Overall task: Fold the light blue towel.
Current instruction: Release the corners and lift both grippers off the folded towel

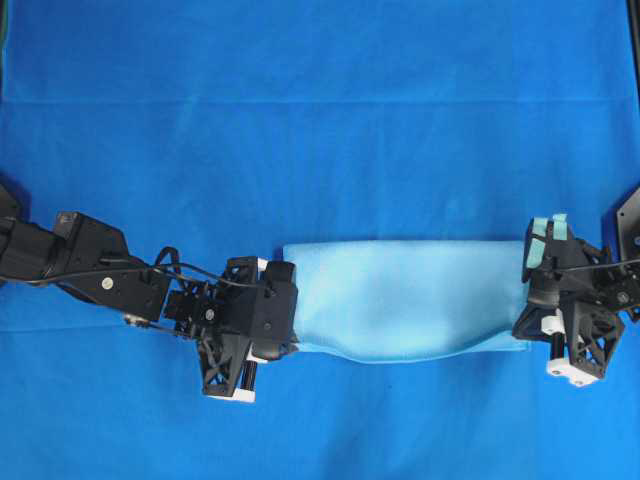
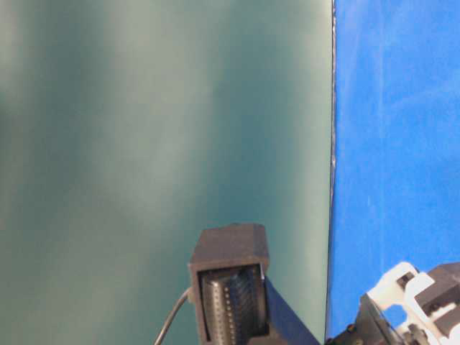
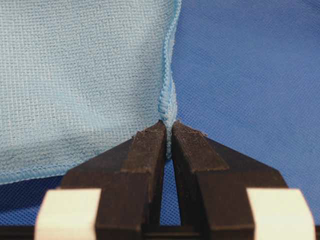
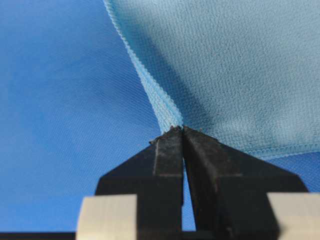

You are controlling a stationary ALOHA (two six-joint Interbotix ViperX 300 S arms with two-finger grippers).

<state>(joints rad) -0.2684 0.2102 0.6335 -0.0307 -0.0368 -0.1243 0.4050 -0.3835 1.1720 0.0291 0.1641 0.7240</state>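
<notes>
The light blue towel (image 1: pixel 405 298) lies as a wide band across the middle of the table, stretched between my two grippers, with its near edge sagging. My left gripper (image 1: pixel 290 318) is shut on the towel's left end; in the left wrist view its tips (image 3: pixel 168 131) pinch the stitched hem of the towel (image 3: pixel 80 80). My right gripper (image 1: pixel 527 305) is shut on the towel's right end; in the right wrist view its tips (image 4: pixel 182 134) clamp the hemmed edge of the towel (image 4: pixel 230 65).
A darker royal-blue sheet (image 1: pixel 320 120) covers the whole table. The table-level view shows only a dark green backdrop (image 2: pixel 144 144), part of the blue sheet (image 2: pixel 395 144) and bits of arm hardware (image 2: pixel 230 295).
</notes>
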